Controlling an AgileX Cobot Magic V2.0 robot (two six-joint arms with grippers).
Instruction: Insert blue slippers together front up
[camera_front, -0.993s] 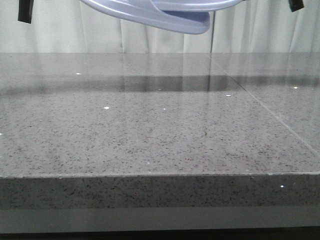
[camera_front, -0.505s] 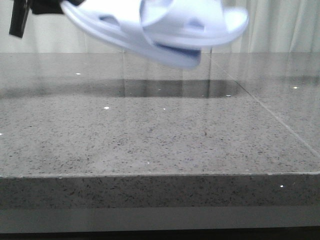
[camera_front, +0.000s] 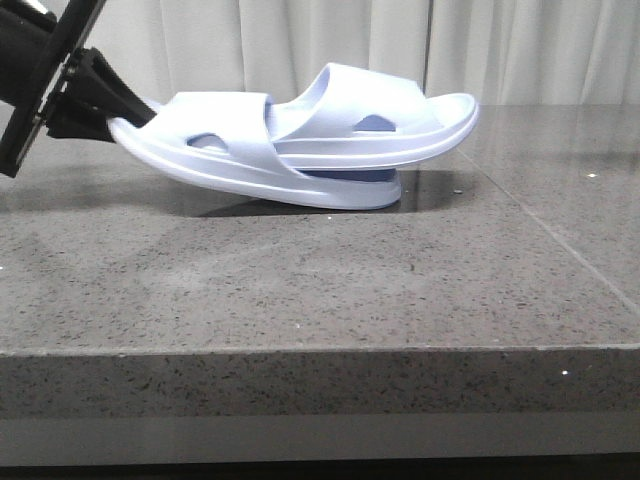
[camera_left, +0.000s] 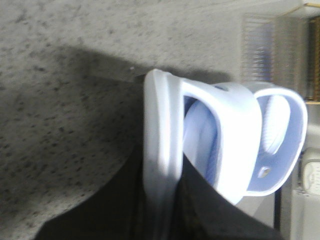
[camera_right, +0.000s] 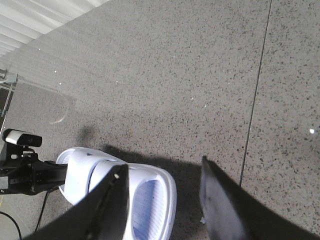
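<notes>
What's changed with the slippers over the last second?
The nested blue slippers came down from the top of the front view to the table, the lower one's right end now resting on it or just above. The left gripper came down with them, still clamping the left end. The right gripper is open above. The slippers stayed nested; the table did not change.

Even, soft indoor light fills the front view, with the pale curtain (camera_front: 300, 45) across the top bright but not blown out. The polished stone table (camera_front: 320, 290) shows tiny sparkle glints and a dark shadow directly beneath the blue slippers (camera_front: 300, 140), suggesting light from above. The left wrist view is blurred and close, its slipper strap overexposed white. The right wrist view is sharper, with soft shadow near the lower centre.
</notes>
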